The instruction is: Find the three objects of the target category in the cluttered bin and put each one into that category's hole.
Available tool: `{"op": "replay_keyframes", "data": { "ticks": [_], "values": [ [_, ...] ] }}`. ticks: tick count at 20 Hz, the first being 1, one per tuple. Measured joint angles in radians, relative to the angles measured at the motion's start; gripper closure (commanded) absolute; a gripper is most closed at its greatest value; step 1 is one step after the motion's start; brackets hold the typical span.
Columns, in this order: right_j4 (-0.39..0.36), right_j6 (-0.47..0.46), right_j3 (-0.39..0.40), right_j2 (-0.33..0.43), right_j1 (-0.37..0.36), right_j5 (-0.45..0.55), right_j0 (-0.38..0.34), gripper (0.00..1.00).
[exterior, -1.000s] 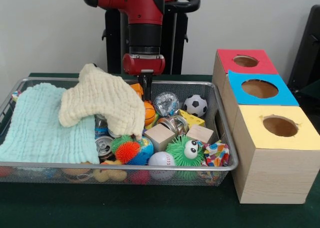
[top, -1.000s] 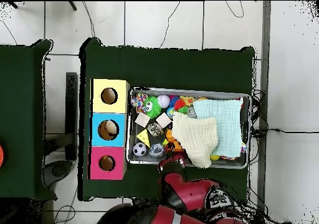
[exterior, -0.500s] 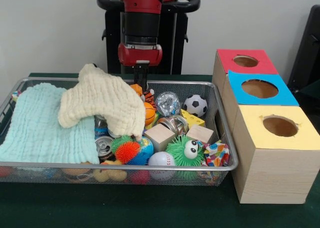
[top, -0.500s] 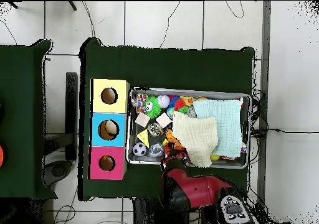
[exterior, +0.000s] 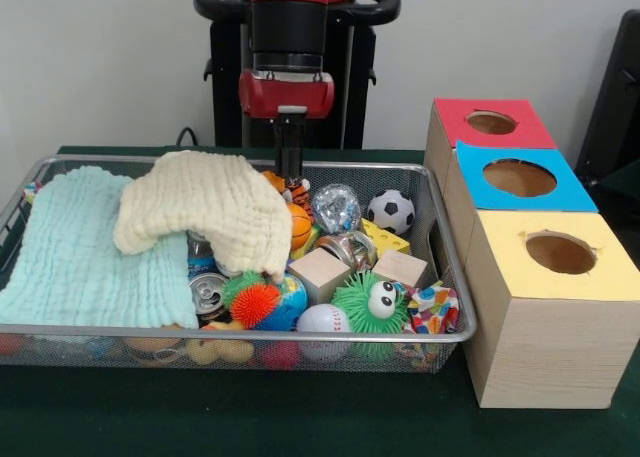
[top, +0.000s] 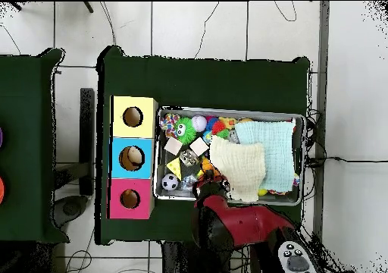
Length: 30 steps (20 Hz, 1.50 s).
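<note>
**Pincer hangs at the far side of the wire basket, over an orange striped plush**

On the dark green counter (exterior: 300, 422) stands the wire mesh basket (exterior: 445, 277), packed with toys and cloth. The red arm comes down from above, and its pincer (exterior: 288, 167) hangs at the basket's far side, its dark fingers close together and pointing down. Right under the tips sits a small orange plush animal (exterior: 296, 191) with dark stripes. The tips seem to touch it, or pinch its top, but the front view does not settle whether they grip it. In the overhead view the arm's red body covers that spot.

A cream cloth (exterior: 205, 205) lies bunched over the basket's middle, its edge draped partly on a pale mint cloth (exterior: 80, 252) that fills the left part as seen from the front. Just in front of the plush is an orange basketball (exterior: 298, 227), and to the right are a shiny crinkled ball (exterior: 334, 207) and a small soccer ball (exterior: 391, 211). Nearer the front rim lie two wooden blocks (exterior: 320, 272), a green fuzzy ball with googly eyes (exterior: 368, 302), a spiky orange ball (exterior: 253, 302) and a baseball (exterior: 322, 320).

Beside the basket stands a row of three wooden boxes. The red-topped box (exterior: 500, 135) is farthest back, and its round hole (exterior: 491, 123) is uncovered. The blue-topped box (exterior: 560, 192) and the yellow-topped box (exterior: 520, 267) follow toward the front.
</note>
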Motion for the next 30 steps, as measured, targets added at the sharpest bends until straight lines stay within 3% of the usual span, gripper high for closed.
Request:
{"op": "replay_keyframes", "data": {
  "ticks": [5, 15, 16, 30],
  "values": [
    [0.022, 0.000, 0.000, 0.033, -0.010, 0.000, -0.003, 1.00],
    [0.048, 0.000, 0.000, 0.023, 0.050, 0.000, 0.062, 1.00],
    [0.048, 0.000, 0.000, 0.018, 0.059, 0.000, 0.071, 0.00],
    [0.048, 0.000, 0.002, -0.045, 0.067, 0.001, 0.081, 0.00]
  ]
}}
